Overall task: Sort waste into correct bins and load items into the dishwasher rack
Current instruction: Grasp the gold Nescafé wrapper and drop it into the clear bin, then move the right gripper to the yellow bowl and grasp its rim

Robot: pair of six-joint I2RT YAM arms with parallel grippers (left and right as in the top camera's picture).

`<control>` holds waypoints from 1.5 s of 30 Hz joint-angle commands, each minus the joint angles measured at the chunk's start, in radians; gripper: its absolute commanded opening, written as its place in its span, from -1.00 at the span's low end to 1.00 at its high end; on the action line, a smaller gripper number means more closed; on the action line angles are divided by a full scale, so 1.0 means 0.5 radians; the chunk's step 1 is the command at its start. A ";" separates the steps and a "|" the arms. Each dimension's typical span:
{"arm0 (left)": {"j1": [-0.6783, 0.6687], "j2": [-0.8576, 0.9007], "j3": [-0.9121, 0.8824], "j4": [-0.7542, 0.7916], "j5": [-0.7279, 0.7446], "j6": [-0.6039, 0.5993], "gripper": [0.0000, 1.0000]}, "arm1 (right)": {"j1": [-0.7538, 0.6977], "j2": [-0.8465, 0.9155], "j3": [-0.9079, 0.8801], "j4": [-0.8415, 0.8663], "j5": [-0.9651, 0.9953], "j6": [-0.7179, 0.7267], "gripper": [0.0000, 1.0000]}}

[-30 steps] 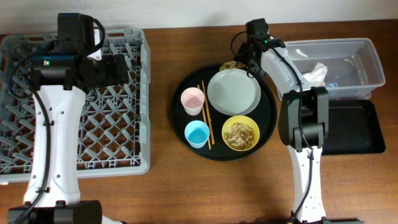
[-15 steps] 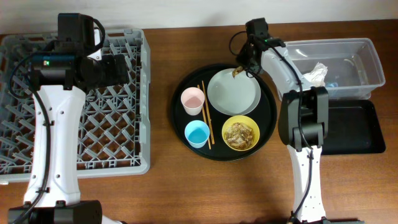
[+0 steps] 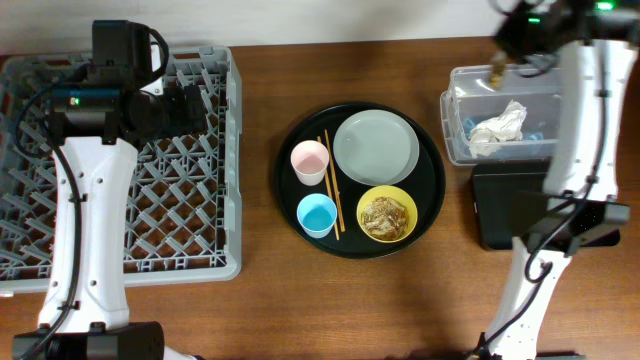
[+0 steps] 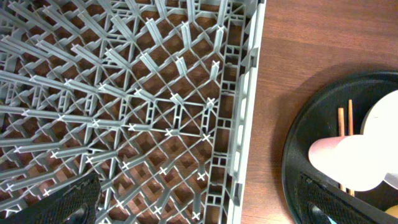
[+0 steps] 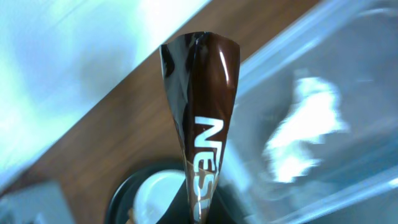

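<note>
Wrapper (image 5: 202, 118), the shiny brown and gold one with white letters, is sitting pinched in my right gripper (image 3: 503, 55). I am seeing that gripper clenched tight on it, and the wrapper is poking out past the fingertips. From above, the wrapper is hanging just under the gripper, right over the back rim of the clear tub (image 3: 465, 105). A crumpled white tissue (image 3: 498, 128) is lying inside the tub, below the gripper and a little closer to the robot's body. The flat black tray (image 3: 505, 210) is sitting just beside the tub, even farther that way from the gripper.

Well off to this gripper's left, the big round black tray (image 3: 284, 185) is holding the dishes. On it I am seeing a pale green plate (image 3: 376, 147), a pink cup (image 3: 310, 161), a blue cup (image 3: 317, 214) and a yellow bowl (image 3: 398, 196) with brown food scraps (image 3: 385, 216) in it. Thin wooden chopsticks (image 3: 332, 185) are lying between the cups and the plate.

My left gripper (image 4: 202, 208) is hanging over the grey dishwasher rack (image 4: 124, 93), close to the rack's right wall. Its fingers (image 4: 74, 205) are spread wide apart and are holding nothing. The round tray with the pink cup is showing off to this gripper's right.
</note>
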 commanded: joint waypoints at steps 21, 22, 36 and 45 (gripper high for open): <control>0.004 0.018 0.034 0.027 0.037 -0.024 0.99 | 0.029 -0.219 0.037 -0.410 -0.432 -0.669 0.53; 0.004 0.018 0.034 0.028 0.037 -0.024 0.99 | 0.073 -0.273 0.037 -0.449 -0.433 -0.697 0.53; 0.004 0.018 0.034 0.004 0.037 -0.024 0.99 | 0.765 -0.986 -1.145 -0.449 -0.082 -0.690 0.40; 0.004 0.018 0.034 -0.016 0.037 -0.024 0.99 | 1.099 -0.990 -2.302 0.156 -0.184 -0.477 0.13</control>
